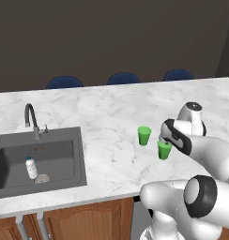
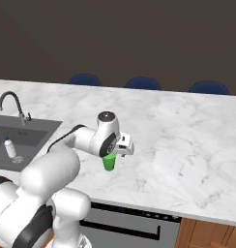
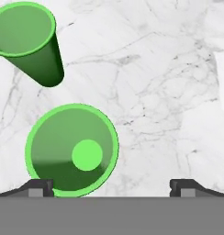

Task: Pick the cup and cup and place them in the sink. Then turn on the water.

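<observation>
Hand [image 3: 112, 186] spread wide and empty, poised above the near cup [image 3: 72, 150], which stands upright on the counter [image 3: 169, 92] but off-centre, toward the fingers' 9 o'clock side. Risk: descending now, the left fingertip [image 3: 38, 186] could strike the rim and tip it. The far cup [image 3: 29, 41] at 11 o'clock stands close enough to be knocked.

Veined white marble counter [image 1: 111, 117], polished
</observation>
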### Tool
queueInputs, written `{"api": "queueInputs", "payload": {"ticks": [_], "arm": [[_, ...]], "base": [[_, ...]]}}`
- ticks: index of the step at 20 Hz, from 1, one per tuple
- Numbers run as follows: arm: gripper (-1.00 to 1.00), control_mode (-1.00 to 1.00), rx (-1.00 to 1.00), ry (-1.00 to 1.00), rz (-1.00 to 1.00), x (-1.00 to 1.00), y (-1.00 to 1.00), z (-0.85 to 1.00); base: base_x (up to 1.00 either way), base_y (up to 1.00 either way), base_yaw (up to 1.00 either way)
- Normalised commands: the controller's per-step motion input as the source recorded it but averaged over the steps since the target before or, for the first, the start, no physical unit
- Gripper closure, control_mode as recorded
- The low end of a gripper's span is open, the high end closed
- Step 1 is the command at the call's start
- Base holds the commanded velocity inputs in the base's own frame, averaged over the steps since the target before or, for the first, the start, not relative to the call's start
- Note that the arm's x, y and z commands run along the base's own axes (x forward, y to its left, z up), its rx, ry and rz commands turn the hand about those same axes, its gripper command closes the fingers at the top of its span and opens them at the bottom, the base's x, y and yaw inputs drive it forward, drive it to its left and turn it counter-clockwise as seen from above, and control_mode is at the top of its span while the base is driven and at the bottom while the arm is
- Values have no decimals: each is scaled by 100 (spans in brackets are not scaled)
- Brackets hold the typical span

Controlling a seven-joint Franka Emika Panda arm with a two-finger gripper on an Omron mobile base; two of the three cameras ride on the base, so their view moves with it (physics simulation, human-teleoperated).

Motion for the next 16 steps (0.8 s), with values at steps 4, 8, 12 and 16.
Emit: {"api": "queueInputs", "payload": {"ticks": [4, 8, 12, 16], "arm": [[-100, -100, 0, 0, 0, 22, -8, -22], [-100, -100, 0, 0, 0, 21, -4, -21], [-100, -100, 0, 0, 0, 22, -3, -18], [-100, -100, 0, 0, 0, 22, 0, -16]], "base": [[0, 0, 0], [0, 0, 0], [0, 0, 0], [0, 0, 0]]}}
